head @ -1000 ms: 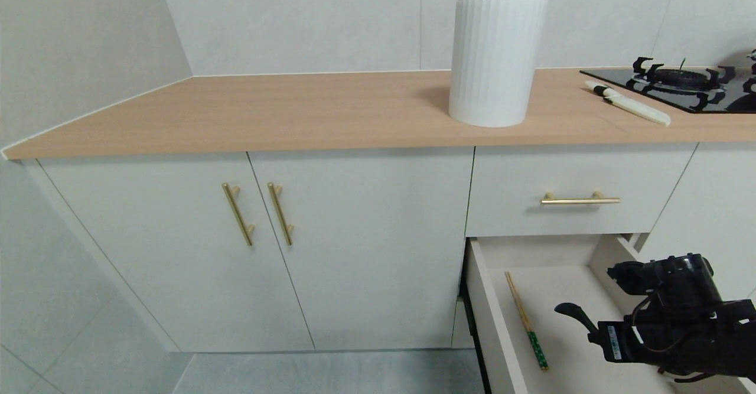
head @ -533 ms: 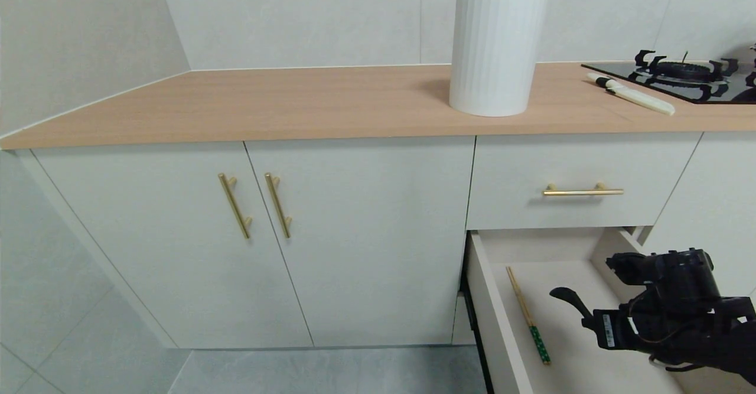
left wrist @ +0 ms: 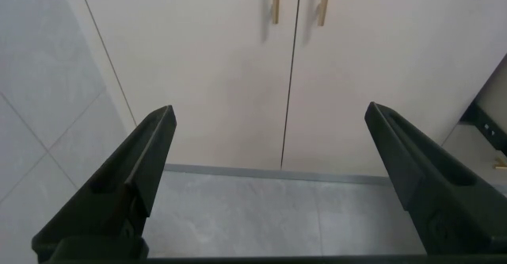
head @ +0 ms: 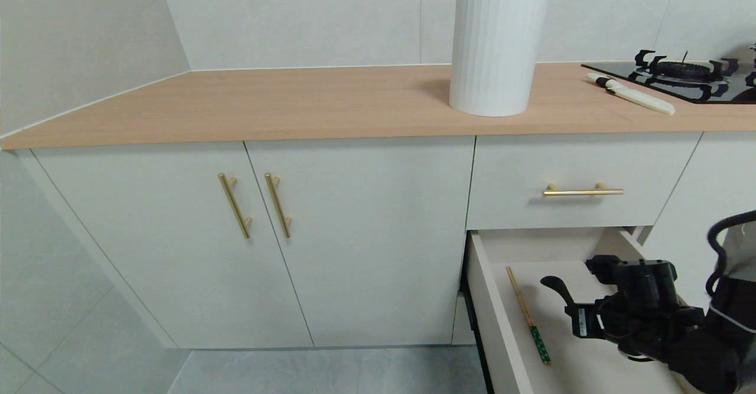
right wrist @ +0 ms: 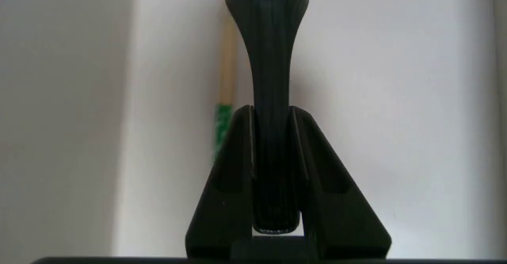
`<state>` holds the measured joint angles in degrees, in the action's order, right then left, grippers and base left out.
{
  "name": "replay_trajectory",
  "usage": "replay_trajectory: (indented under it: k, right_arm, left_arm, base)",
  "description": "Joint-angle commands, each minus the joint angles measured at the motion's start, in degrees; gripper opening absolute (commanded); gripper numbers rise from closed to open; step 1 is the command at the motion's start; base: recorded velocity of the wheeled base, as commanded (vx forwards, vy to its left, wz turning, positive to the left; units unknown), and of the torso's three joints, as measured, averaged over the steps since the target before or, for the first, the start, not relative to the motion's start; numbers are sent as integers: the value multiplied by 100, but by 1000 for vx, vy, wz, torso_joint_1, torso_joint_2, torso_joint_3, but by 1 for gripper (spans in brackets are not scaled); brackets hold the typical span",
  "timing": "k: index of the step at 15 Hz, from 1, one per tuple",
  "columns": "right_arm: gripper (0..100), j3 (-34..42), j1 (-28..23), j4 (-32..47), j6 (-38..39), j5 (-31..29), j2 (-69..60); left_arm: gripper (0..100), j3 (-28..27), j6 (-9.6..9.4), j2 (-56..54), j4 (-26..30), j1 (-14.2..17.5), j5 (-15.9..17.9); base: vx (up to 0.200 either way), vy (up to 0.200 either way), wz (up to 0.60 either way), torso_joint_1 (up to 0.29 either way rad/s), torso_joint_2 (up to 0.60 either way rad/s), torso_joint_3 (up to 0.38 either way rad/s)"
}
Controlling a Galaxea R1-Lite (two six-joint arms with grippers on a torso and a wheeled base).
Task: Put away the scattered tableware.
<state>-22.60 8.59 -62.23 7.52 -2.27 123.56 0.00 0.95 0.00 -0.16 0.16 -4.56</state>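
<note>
Open drawer (head: 488,299) lower right of frame, chopsticks (head: 527,317) inside; right gripper (head: 582,318) clamped on black utensil (head: 554,287); left gripper (left wrist: 269,161) fingers apart.

Right arm (head: 711,347) entering the head view at about 4 o'clock, its right gripper (head: 574,316) pointing toward 9 o'clock and clamped on the handle of a black utensil (head: 555,285), which curves up toward 11 o'clock. Left gripper (left wrist: 269,117) with both fingers (left wrist: 127,185) spread wide apart.
</note>
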Motion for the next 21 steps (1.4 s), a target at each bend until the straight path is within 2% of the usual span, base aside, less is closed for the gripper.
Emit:
replay_trajectory:
  k: [1,14,15,21]
  right_arm:
    - [0,-7,2,-263,-75,-63,818]
    - [0,-95,-95,-456,-128,-98,1091]
    - [100,-95,-95,-483,-128,-98,1100]
    - [100,-95,-95,-492,-128,-98,1108]
  left_arm:
    - [100,0,2,0,-2,2,-1]
    - [100,0,2,0,-2,2,-1]
    - [100,0,2,0,-2,2,-1]
    - [100,0,2,0,-2,2,-1]
  base:
    - [0,0,0,0,0,0]
    - [0,0,0,0,0,0]
    - [0,0,0,0,0,0]
    - [0,0,0,0,0,0]
